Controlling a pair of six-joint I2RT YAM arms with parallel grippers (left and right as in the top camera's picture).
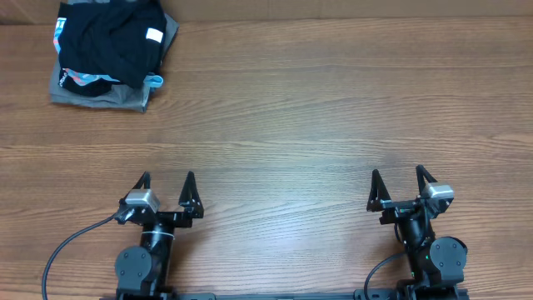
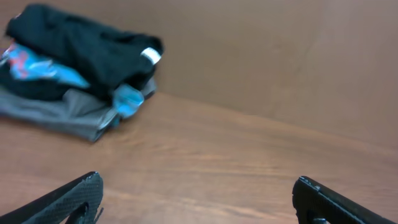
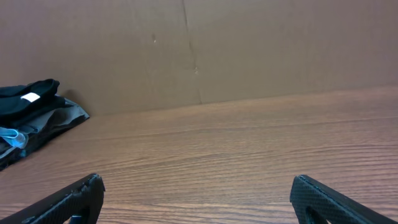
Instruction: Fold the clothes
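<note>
Overhead: the black T-shirt [image 1: 112,37] lies bunched at the bench's [image 1: 316,108] far left edge, its white tag [image 1: 154,35] facing up. It tops a light blue printed shirt [image 1: 155,81] and a grey folded garment [image 1: 108,96]. Broad wood-grain bench stretches right of the T-shirt and nearer than it. The left jaws sit well nearer than the T-shirt, spread wide, holding nothing. The right jaws are far to its right, equally wide and touching nothing.

Left wrist: the T-shirt [image 2: 81,43] is up left and blurred, with a brown wall [image 2: 280,50] to its right. The black fingers [image 2: 74,196] stand wide apart, well short of the T-shirt.

Right wrist: the T-shirt [image 3: 28,99] shows at the far left edge. The wall rises behind it. The fingers [image 3: 323,199] are spread over bare bench.
</note>
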